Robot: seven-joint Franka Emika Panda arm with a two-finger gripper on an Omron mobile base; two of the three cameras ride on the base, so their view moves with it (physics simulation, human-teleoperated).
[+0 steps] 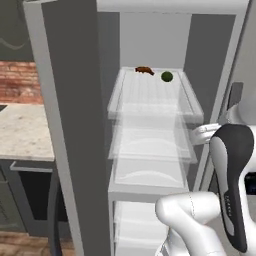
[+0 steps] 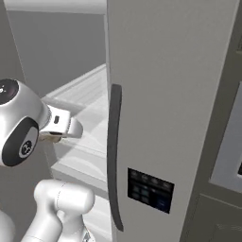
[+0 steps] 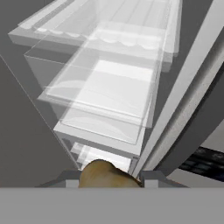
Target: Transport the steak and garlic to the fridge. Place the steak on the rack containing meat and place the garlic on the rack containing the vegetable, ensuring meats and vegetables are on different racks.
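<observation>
The jaws are closed on the garlic (image 3: 109, 175), an olive-tan lump at the bottom centre of the hand view, between the two dark tips. The fridge (image 1: 70, 125) stands open. In the left base view, its upper shelf (image 1: 155, 97) carries the vegetable (image 1: 167, 76), green, at upper centre, with a reddish-brown piece (image 1: 144, 70) just to its left. From the jaws, that shelf lies ahead and above, toward the top of the hand view.

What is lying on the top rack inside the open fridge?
On the top rack of the fridge lie a small reddish-brown piece of meat and a round green vegetable, side by side at the back. The racks below look bare, though the arm covers their right edge.
</observation>
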